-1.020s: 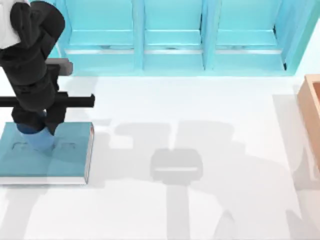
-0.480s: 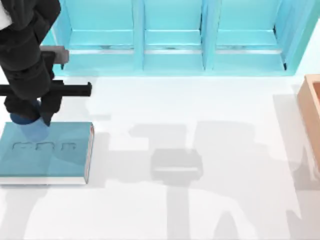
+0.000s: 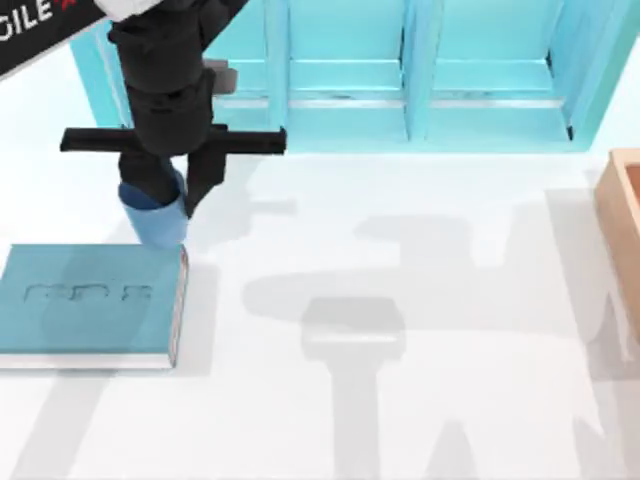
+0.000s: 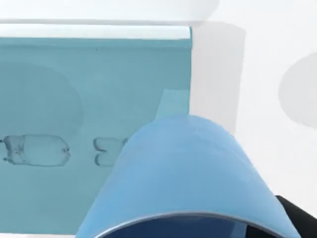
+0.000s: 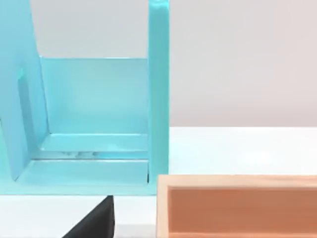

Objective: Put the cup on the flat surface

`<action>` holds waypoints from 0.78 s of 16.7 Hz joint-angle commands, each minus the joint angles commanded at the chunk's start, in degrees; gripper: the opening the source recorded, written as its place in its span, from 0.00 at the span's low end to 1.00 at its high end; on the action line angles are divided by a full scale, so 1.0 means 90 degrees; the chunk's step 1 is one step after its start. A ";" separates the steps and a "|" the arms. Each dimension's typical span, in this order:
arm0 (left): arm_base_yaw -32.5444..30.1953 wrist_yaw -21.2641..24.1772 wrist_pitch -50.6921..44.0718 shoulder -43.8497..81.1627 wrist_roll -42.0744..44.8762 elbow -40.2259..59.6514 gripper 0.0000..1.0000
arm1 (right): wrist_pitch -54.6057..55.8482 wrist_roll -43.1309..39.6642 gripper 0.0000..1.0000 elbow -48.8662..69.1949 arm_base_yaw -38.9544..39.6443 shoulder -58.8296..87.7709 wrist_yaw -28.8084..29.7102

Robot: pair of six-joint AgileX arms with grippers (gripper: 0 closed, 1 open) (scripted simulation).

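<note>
overhead table (image 3: 420, 400) view, wrist close-ups (shelf shared)

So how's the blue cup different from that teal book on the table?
The cup is small, round and a deeper blue; the book is a broad, flat teal slab. The cup hangs in the left gripper, past the book's far corner, over the white tabletop; the book lies flat on it. Both are bluish things.

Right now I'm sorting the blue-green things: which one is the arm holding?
The cup, clamped in the left end effector above the table; the book lies flat, the shelf stands behind.
</note>
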 joint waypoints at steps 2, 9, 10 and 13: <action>-0.0468 -0.0010 -0.0452 0.0624 -0.0467 0.1145 0.00 | 0.0000 0.0000 1.00 0.0000 0.0000 0.0000 0.0000; -0.1885 -0.0056 -0.1644 0.2269 -0.1835 0.4136 0.00 | 0.0000 0.0000 1.00 0.0000 0.0000 0.0000 0.0000; -0.1990 -0.0062 -0.1721 0.2377 -0.1936 0.4308 0.00 | 0.0000 0.0000 1.00 0.0000 0.0000 0.0000 0.0000; -0.2087 -0.0068 -0.1791 0.2475 -0.2030 0.4462 0.00 | 0.0000 0.0000 1.00 0.0000 0.0000 0.0000 0.0000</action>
